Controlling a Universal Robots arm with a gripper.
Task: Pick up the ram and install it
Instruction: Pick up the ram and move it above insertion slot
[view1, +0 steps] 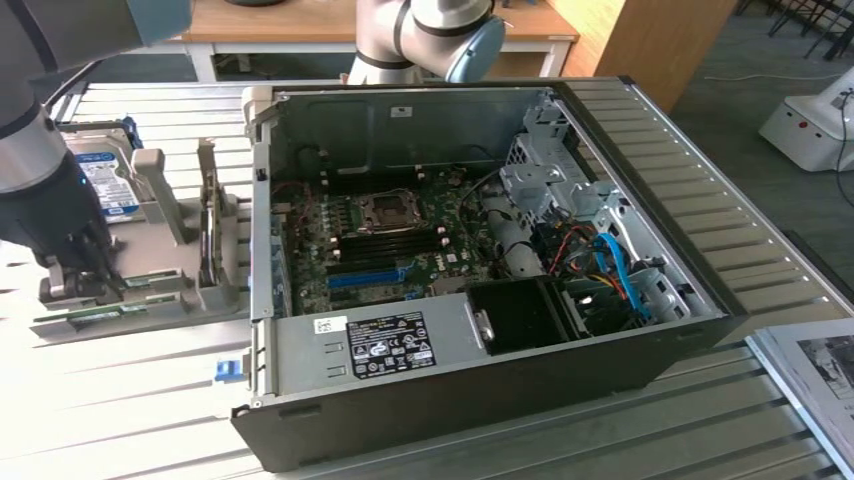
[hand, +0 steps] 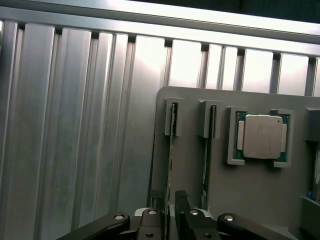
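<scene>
The gripper (hand: 169, 201) hangs over the grey holder (hand: 225, 185) on the tabletop (hand: 75, 130), its fingers (hand: 181, 206) spread astride the ram (hand: 171, 145), which stands on edge in the slot along the holder's edge.

the ram (hand: 170, 150) is a thin green stick standing on its long edge in the outer slot of the grey holder (hand: 189, 165), just beside a second stick (hand: 205, 155).
</scene>
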